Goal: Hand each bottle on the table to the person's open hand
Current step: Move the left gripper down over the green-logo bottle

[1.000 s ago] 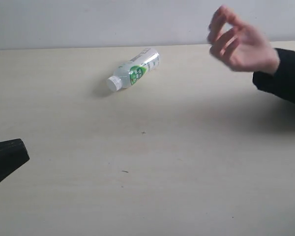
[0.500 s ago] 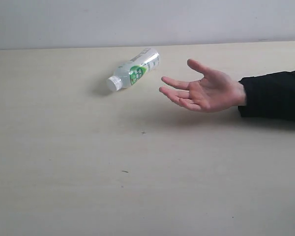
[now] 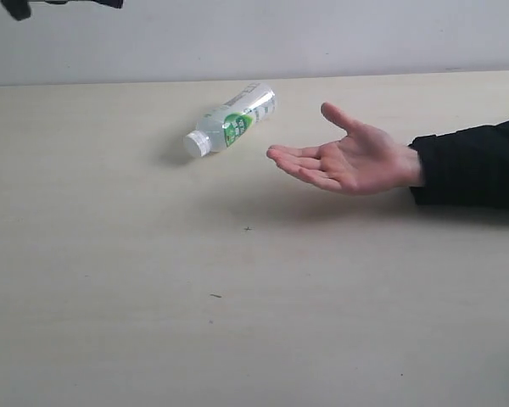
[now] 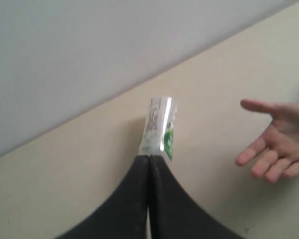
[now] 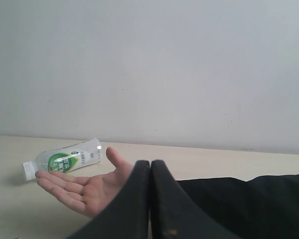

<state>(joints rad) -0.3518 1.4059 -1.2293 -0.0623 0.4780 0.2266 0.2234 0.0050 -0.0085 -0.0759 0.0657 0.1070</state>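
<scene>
Glossy clear plastic bottle (image 3: 232, 120) lies on matt, faintly wood-grained table (image 3: 237, 322).

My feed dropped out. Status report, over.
Left gripper shut, right gripper shut, both empty. Bottle on its side on table, untouched. Hand open beside it. No obstruction seen.

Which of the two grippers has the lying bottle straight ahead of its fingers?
The left gripper: its wrist view shows the bottle just past its shut fingers. The right gripper points its shut fingers at the person's open hand instead.
</scene>
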